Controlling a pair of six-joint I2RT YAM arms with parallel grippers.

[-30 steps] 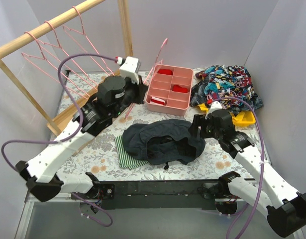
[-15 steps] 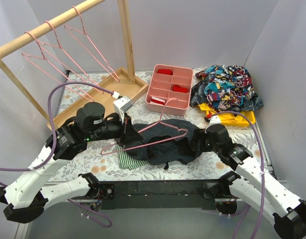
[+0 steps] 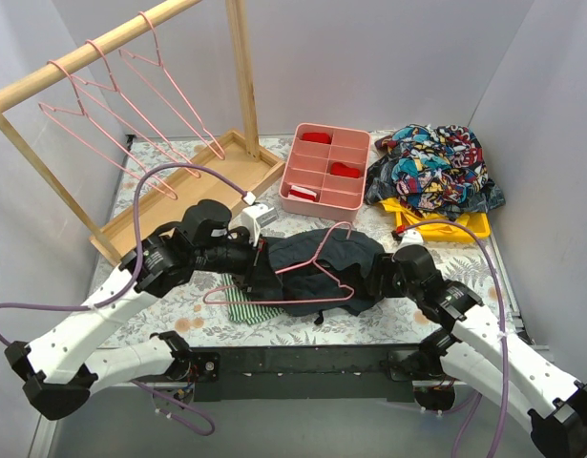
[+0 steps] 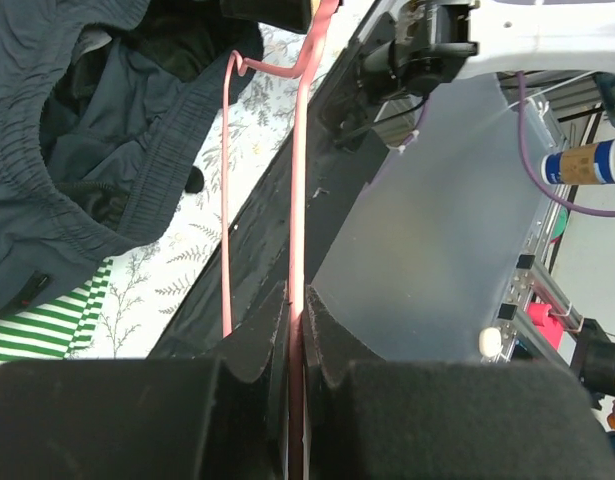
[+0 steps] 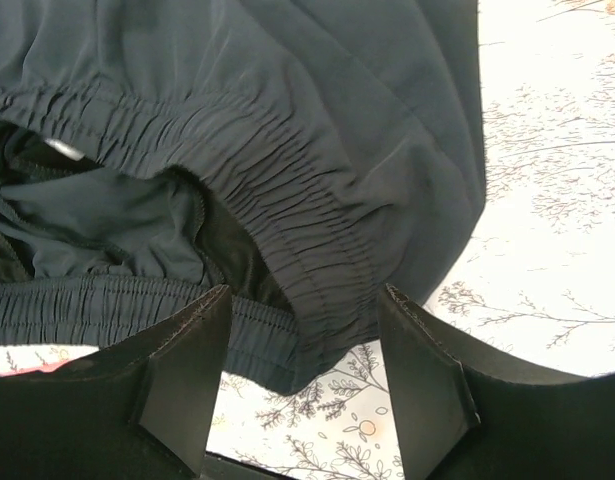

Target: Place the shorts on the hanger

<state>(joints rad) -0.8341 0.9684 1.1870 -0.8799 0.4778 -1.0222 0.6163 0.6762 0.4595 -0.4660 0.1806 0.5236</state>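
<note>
On the near part of the floral-patterned table, the dark navy soft fabric shorts are found crumpled, partly overlying the green-and-white striped shorts. The thin pink wire hanger is held low over the navy fabric, with its hook toward the far right. The left gripper is clenched on one wire of the hanger. This is shown only by the left wrist view, the fingertips being masked by the arm in the top view. The right gripper is presented with its jaws apart, astride the gathered elastic waistband; only the right wrist view shows that no fabric is pinched yet. The step in hand is judged to be the taking of the waistband, so that the garment can be fed onto the hanger. The next move is expected to require the right jaws to be closed on the waistband edge alone, and the opening raised off the table so that a hanger arm can be threaded in. Farther back, in the top view only, a pink compartmented tray, a colourful patterned garment and a wooden rack carrying three similar hangers are seen.
</note>
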